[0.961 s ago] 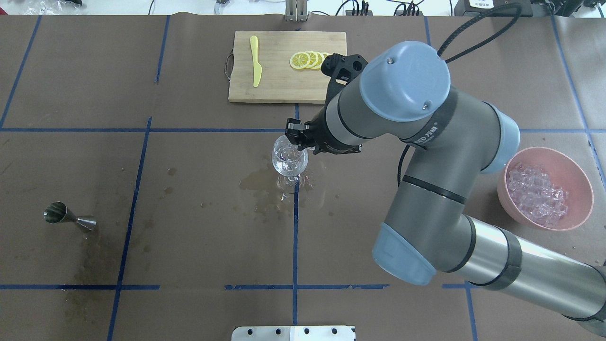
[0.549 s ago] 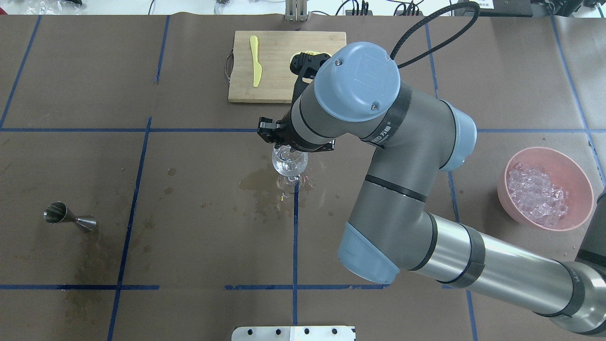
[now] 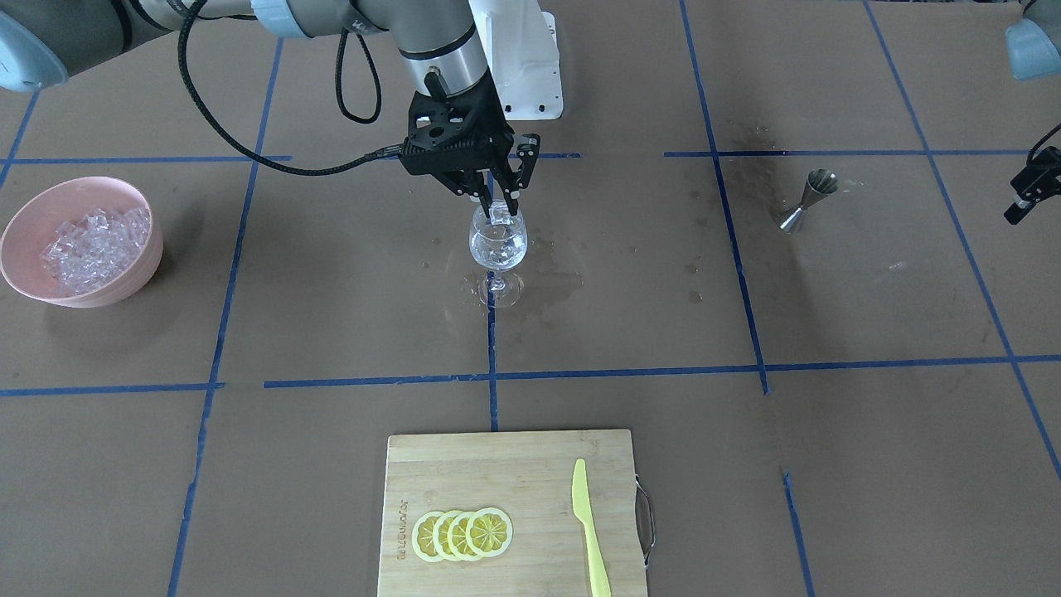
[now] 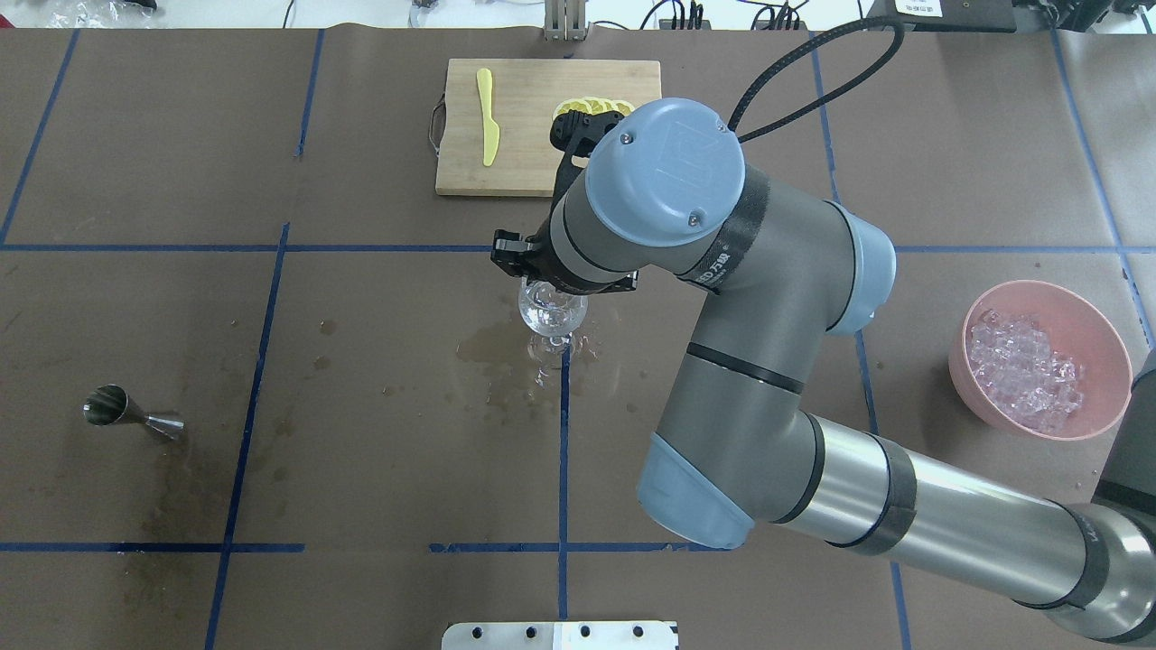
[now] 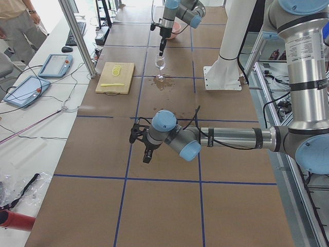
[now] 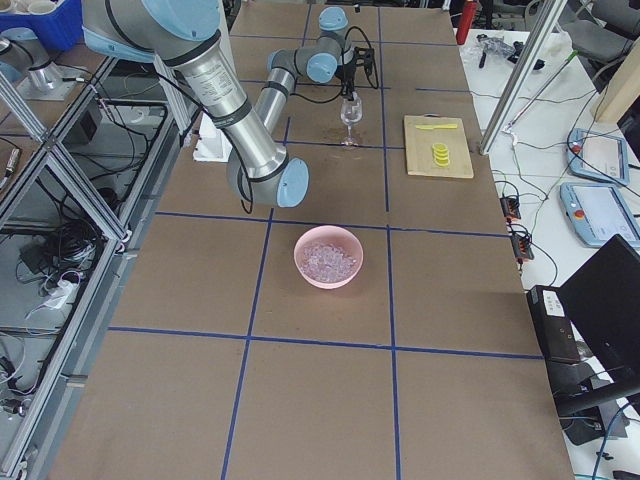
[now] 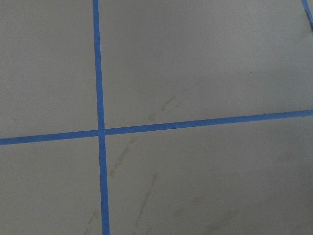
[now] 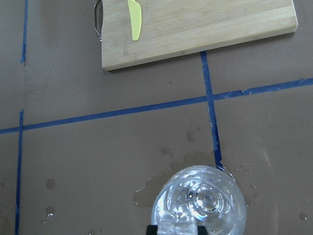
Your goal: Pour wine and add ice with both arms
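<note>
Front-facing view: the right gripper [image 3: 496,201] hangs straight above the wine glass [image 3: 498,245], which stands upright in the middle of the desk [image 3: 331,315]. Its fingertips are level with the rim and pinch one clear ice cube [image 3: 500,214] over the mouth of the glass. A little clear wine [image 3: 497,257] sits in the bowl of the glass. A pink bowl [image 3: 91,298] of ice [image 3: 95,240] sits well apart, towards this view's left. A steel jigger [image 3: 808,199] stands towards the right. The left gripper [image 3: 1028,186] pokes in at the right edge, and whether it is spread or closed cannot be told. A cutting board [image 3: 497,473] at the bottom carries lemon slices [image 3: 462,533] and a yellow knife [image 3: 590,531].

Overhead view: the right arm [image 4: 768,298] covers most of its gripper. The glass stands in a wet patch [image 4: 492,348]. A second ago the gripper was beside the right side of the rim and the lemon slices showed plainly. The arm has since swung left, so the gripper is over the glass and the wrist hides most of the slices. Half a second ago the pose was almost the same as now. The glass, bowl and jigger have not moved.

Left side view: the left arm [image 5: 231,138] holds its gripper well above bare desk, well apart from the glass.

Right side view: the bowl is near and the glass is far.

Left wrist view: only brown desk and blue tape.

Right wrist view: looking down into the glass, two black fingertips flank the cube at the bottom edge.
</note>
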Available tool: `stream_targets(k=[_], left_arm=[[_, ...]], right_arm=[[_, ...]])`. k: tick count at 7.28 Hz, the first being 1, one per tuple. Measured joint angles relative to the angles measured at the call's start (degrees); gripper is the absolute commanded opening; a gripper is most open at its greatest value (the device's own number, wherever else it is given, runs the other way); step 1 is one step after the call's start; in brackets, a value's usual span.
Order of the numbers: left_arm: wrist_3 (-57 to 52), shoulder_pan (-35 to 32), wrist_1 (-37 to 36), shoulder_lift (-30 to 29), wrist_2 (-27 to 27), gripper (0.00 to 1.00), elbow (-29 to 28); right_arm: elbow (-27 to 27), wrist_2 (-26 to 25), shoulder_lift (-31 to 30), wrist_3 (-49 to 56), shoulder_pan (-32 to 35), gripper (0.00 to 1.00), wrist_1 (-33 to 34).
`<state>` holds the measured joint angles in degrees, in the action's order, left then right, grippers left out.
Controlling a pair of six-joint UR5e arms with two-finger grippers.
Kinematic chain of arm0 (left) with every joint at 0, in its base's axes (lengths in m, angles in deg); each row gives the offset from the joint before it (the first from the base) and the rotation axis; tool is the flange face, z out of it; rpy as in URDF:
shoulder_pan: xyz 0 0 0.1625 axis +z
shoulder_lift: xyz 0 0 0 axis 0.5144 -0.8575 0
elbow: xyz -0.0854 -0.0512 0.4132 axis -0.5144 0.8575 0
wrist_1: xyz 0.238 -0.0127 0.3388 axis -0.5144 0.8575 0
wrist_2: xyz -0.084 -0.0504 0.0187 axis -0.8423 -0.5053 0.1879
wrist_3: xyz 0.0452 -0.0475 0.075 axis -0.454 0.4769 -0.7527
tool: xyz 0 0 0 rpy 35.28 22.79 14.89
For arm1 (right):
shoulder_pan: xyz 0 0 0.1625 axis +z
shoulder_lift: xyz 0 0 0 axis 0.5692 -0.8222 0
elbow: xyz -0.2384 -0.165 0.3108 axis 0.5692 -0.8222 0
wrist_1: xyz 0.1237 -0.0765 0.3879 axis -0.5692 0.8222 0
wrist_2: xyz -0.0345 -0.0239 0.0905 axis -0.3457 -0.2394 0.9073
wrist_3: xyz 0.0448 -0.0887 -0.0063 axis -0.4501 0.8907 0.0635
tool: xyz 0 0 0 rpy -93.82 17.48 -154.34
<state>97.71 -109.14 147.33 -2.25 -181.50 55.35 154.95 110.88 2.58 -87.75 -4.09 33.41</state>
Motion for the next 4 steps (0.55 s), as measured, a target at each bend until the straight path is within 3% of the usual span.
stream_targets(k=[4], left_arm=[[-0.2,0.0,0.5,-0.2,0.0,1.00,-0.6]], right_arm=[[0.4,-1.3,0.1,-3.6,0.6,1.00,1.0]])
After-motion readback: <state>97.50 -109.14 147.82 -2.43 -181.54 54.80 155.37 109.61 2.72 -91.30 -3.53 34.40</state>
